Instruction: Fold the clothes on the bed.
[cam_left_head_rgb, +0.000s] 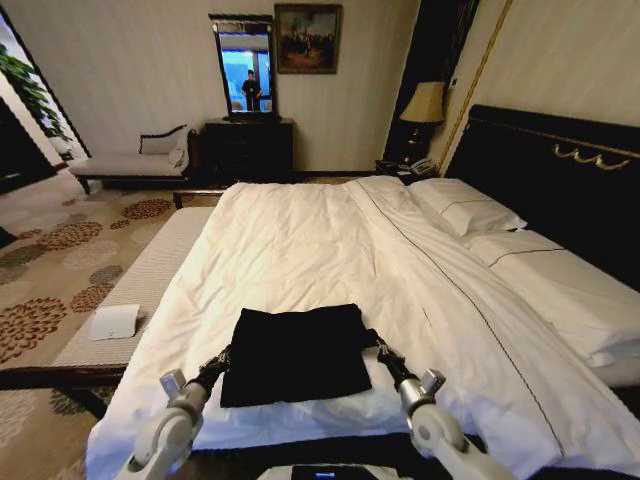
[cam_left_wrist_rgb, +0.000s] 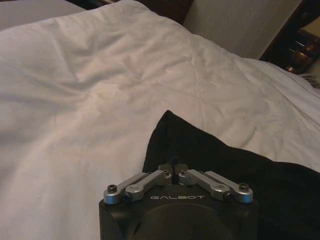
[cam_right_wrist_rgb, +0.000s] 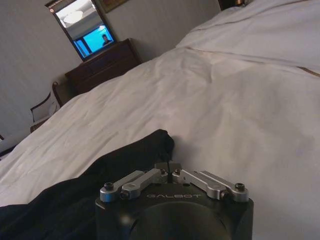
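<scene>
The clothes (cam_left_head_rgb: 295, 352) are a black garment lying as a flat, roughly square bundle on the white bed (cam_left_head_rgb: 300, 240), near its closest edge. My left gripper (cam_left_head_rgb: 222, 358) is at the bundle's left edge and is shut on the black cloth (cam_left_wrist_rgb: 225, 160), its tips (cam_left_wrist_rgb: 173, 162) pinched together at the hem. My right gripper (cam_left_head_rgb: 374, 343) is at the bundle's right edge. It is likewise shut (cam_right_wrist_rgb: 167, 165) on a raised corner of the cloth (cam_right_wrist_rgb: 100, 170). The dark fingertips blend into the fabric.
White pillows (cam_left_head_rgb: 465, 205) lie against the dark headboard (cam_left_head_rgb: 560, 170) on the right. A pale bench (cam_left_head_rgb: 140, 290) with a white item (cam_left_head_rgb: 114, 321) runs along the bed's left side. A chaise (cam_left_head_rgb: 130, 160), a dresser with a mirror (cam_left_head_rgb: 248, 150) and a lamp (cam_left_head_rgb: 424, 103) stand by the far wall.
</scene>
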